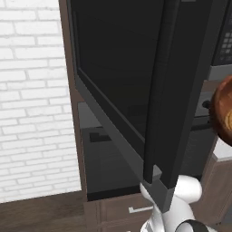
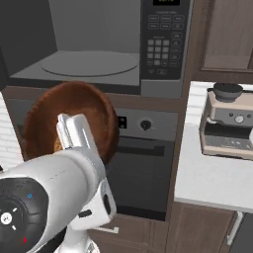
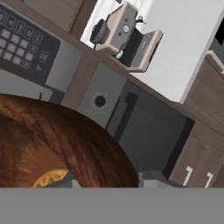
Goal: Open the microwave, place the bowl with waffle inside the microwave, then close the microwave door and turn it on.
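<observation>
The microwave [image 2: 163, 74] stands open, showing its grey cavity and round turntable [image 2: 89, 63], with the keypad [image 2: 163, 42] at its right. The microwave door [image 1: 127, 81] is swung out toward me, its edge close in the left base view. The bowl with waffle [image 2: 74, 111], brown and round, hangs in the air below the cavity, in front of the oven. My gripper [image 2: 69, 134] is shut on its near rim. In the hand view the bowl [image 3: 65, 140] shows a yellow sliver of waffle [image 3: 50, 177]. Its edge [image 1: 223, 111] also shows in the left base view.
Under the microwave sits the oven [image 2: 148, 163] with a round knob [image 2: 145, 125] and a bar handle. A coffee machine [image 2: 230, 121] stands on the white counter [image 2: 212, 183] at the right. A white brick wall [image 1: 31, 99] lies left of the cabinet.
</observation>
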### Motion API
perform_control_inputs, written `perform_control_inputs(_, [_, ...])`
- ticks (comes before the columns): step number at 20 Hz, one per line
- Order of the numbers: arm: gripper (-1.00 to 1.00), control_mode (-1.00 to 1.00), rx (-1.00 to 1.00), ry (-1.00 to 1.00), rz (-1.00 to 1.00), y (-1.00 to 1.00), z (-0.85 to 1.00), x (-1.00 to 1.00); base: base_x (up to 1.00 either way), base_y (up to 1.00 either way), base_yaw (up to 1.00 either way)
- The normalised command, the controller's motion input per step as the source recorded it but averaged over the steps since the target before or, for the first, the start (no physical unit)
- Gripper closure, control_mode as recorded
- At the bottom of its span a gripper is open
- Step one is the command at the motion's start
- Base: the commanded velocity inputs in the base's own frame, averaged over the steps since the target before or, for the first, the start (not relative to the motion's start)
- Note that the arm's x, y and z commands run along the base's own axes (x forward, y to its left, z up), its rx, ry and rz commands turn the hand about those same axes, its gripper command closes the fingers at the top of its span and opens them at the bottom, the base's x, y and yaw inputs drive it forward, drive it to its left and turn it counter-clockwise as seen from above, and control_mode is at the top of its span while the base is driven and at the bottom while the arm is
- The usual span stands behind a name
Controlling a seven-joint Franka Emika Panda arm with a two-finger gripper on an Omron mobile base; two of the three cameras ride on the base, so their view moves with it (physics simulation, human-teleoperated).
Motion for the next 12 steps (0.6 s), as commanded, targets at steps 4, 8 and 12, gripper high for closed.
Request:
perform_control_inputs(4, [1.00, -1.00, 0.00, 0.22, 0.00, 1.00, 1.00, 0.00, 0.00, 0.00, 0.00])
perform_control_inputs(8, [1.00, -1.00, 0.00, 0.20, -0.14, 1.00, 0.81, 0.34, 0.00, 0.00, 0.00])
perform_control_inputs(12, [1.00, -1.00, 0.08, 0.17, -0.31, 0.68, 0.44, 0.87, 0.00, 0.00, 0.00])
